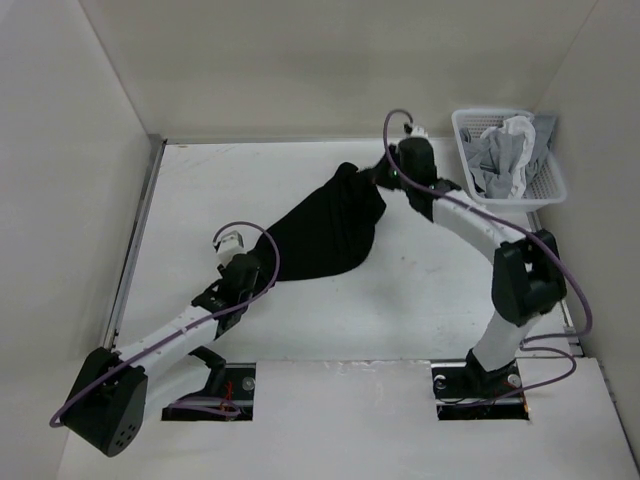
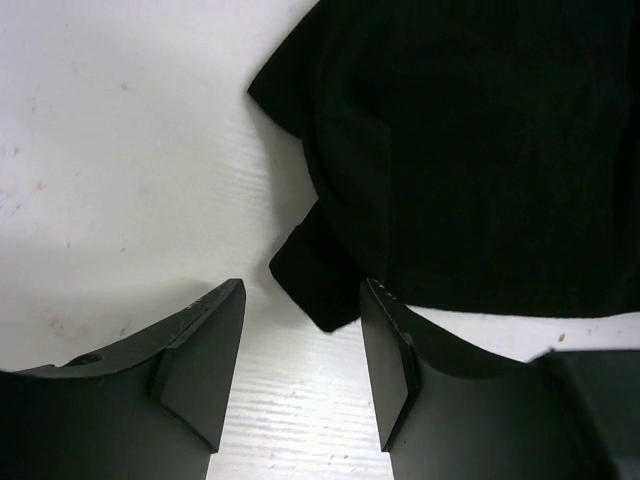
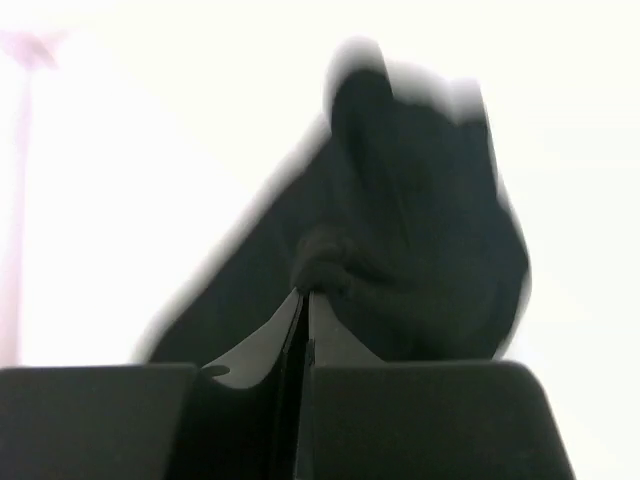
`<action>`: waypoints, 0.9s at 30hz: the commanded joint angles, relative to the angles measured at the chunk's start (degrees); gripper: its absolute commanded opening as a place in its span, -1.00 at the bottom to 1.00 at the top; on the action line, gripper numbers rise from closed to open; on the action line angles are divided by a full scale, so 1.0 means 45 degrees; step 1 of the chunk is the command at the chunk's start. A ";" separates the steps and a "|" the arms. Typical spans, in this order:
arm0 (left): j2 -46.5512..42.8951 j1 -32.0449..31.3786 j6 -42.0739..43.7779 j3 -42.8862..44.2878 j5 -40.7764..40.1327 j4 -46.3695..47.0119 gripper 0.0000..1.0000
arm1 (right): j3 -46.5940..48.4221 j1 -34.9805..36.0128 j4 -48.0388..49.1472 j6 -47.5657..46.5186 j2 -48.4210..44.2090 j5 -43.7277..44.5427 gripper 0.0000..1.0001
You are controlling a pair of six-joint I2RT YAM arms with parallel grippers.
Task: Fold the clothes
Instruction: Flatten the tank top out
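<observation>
The white counter [image 1: 400,320] carries the black garment [image 1: 325,230], which lies across its middle in a long slant from near-left to far-right, more a stretched swag than a flat sheet. It looks light, limp and thin, likely to sag, crease and slide over the smooth surface rather than keep any shape; a grip on loose middle cloth would probably only bunch it. The better holds are the edges and corners — hem, sleeve end, shoulder — where a pinch catches a firm fold. At the far right, apart from it, a white basket [image 1: 545,180] holds pale clothing.

The right fingers [image 3: 335,350] are together, clamped on a small bunched knot of the garment at its far end; the rest spreads away ahead of them, blurred. The left fingers [image 2: 200,350] stand wide apart, holding nothing. A small protruding corner of the garment's near edge lies on the counter just ahead of the gap between them, closer to the finger on the right of that view — whether it touches that finger I cannot tell.
</observation>
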 commanded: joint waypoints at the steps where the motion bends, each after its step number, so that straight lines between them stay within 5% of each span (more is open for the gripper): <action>1: 0.0398 0.0075 0.0385 0.0964 -0.0161 0.0899 -0.04 | 0.4300 -0.0895 -0.0473 -0.0823 0.2234 0.0432 -0.90; 3: 0.0555 0.0153 0.0463 0.1062 -0.0161 0.0899 -0.04 | 0.6452 -0.1227 -0.0826 -0.1000 0.3798 0.0530 -0.79; 7: 0.0575 0.0485 0.0503 0.1121 -0.0141 0.0588 -0.05 | 0.6819 -0.1561 -0.0907 -0.0766 0.4414 0.0531 0.02; 10: 0.0264 0.0797 0.0503 0.0965 0.0014 0.0372 -0.05 | 0.4226 -0.1483 0.0067 -0.0824 0.2990 0.0726 0.02; 14: 0.0223 0.1207 0.0250 0.0809 0.0735 0.0391 -0.05 | 0.1331 -0.1483 0.1066 -0.0708 0.1601 0.0531 -0.24; 19: 0.0594 0.1793 -0.0550 0.0750 0.2200 0.0567 -0.06 | 0.0972 -0.0373 0.0931 -0.0746 0.1851 -0.0541 -0.61; 22: 0.0692 0.1814 -0.0825 0.0536 0.2651 0.0918 -0.09 | 0.2005 0.0721 0.0658 -0.1115 0.2553 -0.0700 -0.49; 27: 0.0984 0.1424 -0.1079 0.0418 0.2750 0.0978 -0.10 | 0.3959 0.1563 -0.0180 -0.1371 0.3881 -0.0368 0.01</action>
